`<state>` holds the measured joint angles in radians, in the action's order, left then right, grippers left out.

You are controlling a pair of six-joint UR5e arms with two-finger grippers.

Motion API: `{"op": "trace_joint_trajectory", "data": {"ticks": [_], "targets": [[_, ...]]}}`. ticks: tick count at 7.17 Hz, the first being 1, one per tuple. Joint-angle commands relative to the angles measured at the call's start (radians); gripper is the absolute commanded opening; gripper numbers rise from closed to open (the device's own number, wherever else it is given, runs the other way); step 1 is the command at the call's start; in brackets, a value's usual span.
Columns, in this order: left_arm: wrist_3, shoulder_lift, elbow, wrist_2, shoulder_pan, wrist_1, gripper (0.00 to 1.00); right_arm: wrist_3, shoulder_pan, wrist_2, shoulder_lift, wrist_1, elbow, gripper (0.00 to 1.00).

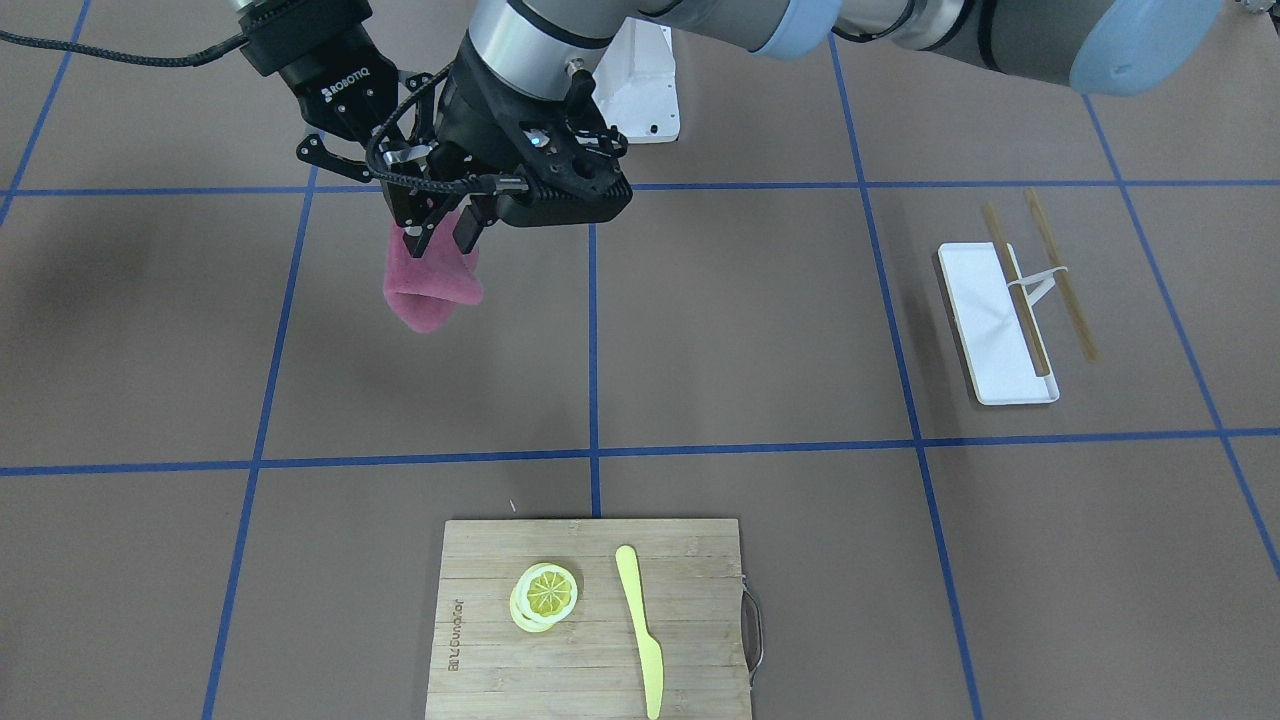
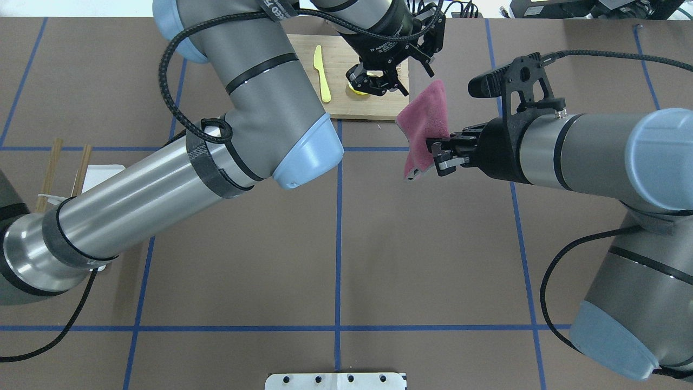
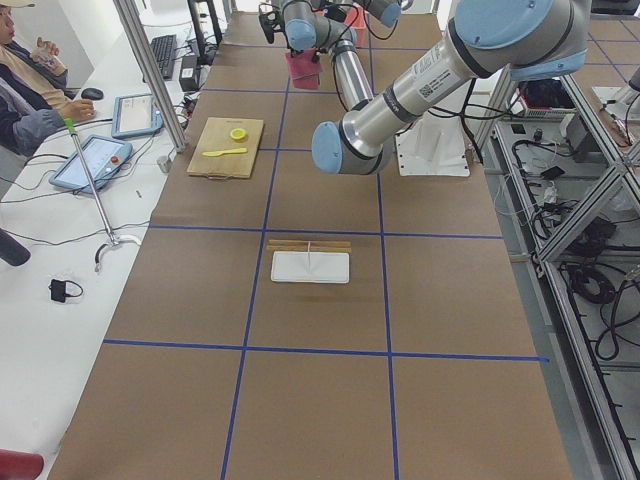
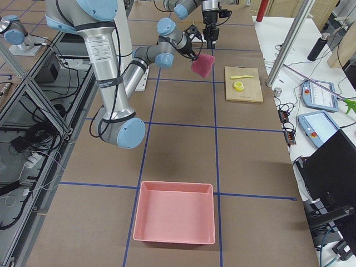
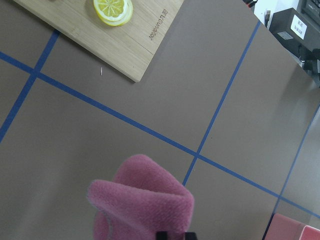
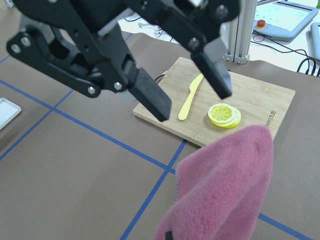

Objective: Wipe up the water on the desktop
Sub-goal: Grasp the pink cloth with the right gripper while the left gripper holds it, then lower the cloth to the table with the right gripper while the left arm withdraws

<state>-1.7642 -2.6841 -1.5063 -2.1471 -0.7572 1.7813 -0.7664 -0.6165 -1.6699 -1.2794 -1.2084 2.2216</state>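
The large flat matte brown desktop, divided by thin blue tape lines into big rectangles, lay under both arms and carried everything else. The grey left arm reached far across the middle line to the robot's right half. The grey right arm came in level from its own side.

A shallow pink rectangular plastic bin stood on the desktop at the robot's right end. A light bamboo cutting board lay at the far edge from the robot, near the middle tape line. A white rectangular tray lay well apart from it, on the robot's left side.

A fluffy dark-pink cloth hung in the air above the desktop, between the robot and the board. The right gripper was closed on its upper part and carried it alone. The left gripper pointed down close to the cloth's upper edge, its two fingers partly open and holding nothing. Whether they touched the cloth, I could not tell.

A pale yellow plastic knife and a small stack of yellow lemon slices lay side by side on the board, apart. Of two thin brown sticks, one lay across the tray and the other beside it.
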Motion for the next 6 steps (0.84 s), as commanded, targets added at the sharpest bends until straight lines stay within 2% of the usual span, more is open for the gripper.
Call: {"op": "trace_joint_trajectory", "data": {"ticks": [1, 3, 4, 5, 6], "targets": [[0.018, 0.080, -0.053, -0.156, -0.116, 0.003, 0.98, -0.001, -0.002, -0.001, -0.084, 0.000, 0.068, 0.00], [0.154, 0.357, -0.306, -0.169, -0.199, -0.006, 0.98, -0.013, -0.040, 0.002, -0.222, -0.002, 0.110, 0.00], [0.188, 0.433, -0.357, -0.180, -0.252, -0.008, 0.98, -0.027, -0.104, -0.017, -0.321, -0.016, 0.118, 0.00], [0.222, 0.470, -0.368, -0.197, -0.301, -0.010, 0.98, -0.015, -0.220, -0.092, -0.434, -0.014, 0.077, 0.00], [0.273, 0.512, -0.377, -0.197, -0.329, -0.010, 0.98, -0.007, -0.341, -0.223, -0.468, -0.011, -0.003, 0.00]]}}
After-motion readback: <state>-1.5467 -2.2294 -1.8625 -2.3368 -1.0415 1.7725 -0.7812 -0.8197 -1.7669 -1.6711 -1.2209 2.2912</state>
